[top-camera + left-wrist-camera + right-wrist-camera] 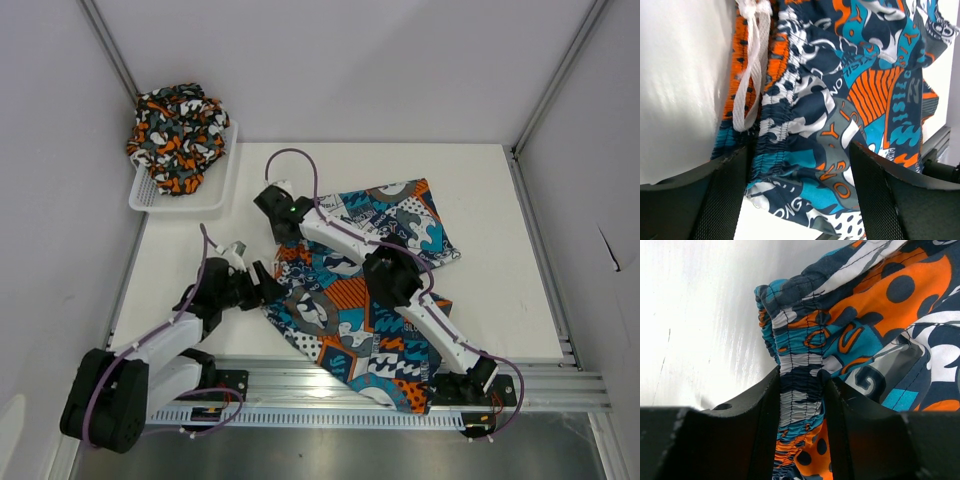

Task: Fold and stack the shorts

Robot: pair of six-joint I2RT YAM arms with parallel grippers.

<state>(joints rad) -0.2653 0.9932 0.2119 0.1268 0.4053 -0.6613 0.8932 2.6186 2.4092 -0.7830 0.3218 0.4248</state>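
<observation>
Top external: patchwork shorts (340, 335) lie spread on the table (490, 260); camouflage shorts (178, 122) are heaped in the back-left basket (215, 192).
Right gripper (802, 385) is part open around the patchwork waistband; left gripper (800, 150) is spread, waistband between its fingers.

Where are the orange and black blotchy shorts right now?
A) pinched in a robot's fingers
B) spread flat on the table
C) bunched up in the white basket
C: the blotchy shorts sit bunched in the white basket; the right gripper is part open at the patchwork shorts instead.
</observation>
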